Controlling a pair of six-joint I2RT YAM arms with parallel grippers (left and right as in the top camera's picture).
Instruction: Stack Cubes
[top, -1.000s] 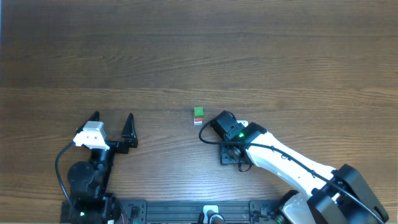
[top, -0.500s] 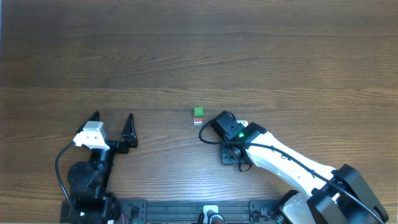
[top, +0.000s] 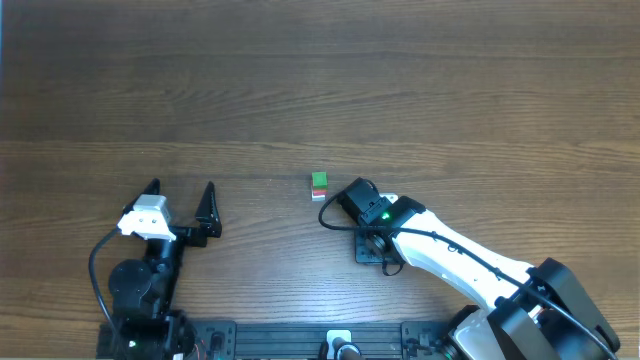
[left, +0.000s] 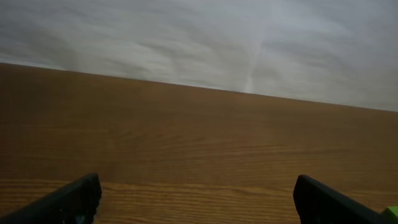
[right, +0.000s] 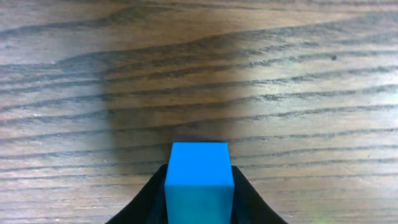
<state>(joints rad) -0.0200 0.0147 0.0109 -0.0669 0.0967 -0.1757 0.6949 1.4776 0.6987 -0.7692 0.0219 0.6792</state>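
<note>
A small green cube (top: 319, 180) sits on top of a red cube (top: 319, 194) near the middle of the table. Just to the right of this stack is my right gripper (top: 335, 207). In the right wrist view the right gripper (right: 199, 202) is closing on a blue cube (right: 199, 171) that sits on the wood. My left gripper (top: 180, 196) stands open at the front left, far from the cubes, with nothing between its fingers (left: 74, 199).
The wooden table (top: 320, 90) stretches bare behind and beside the stack. A pale wall (left: 199, 37) rises beyond the table's far edge in the left wrist view.
</note>
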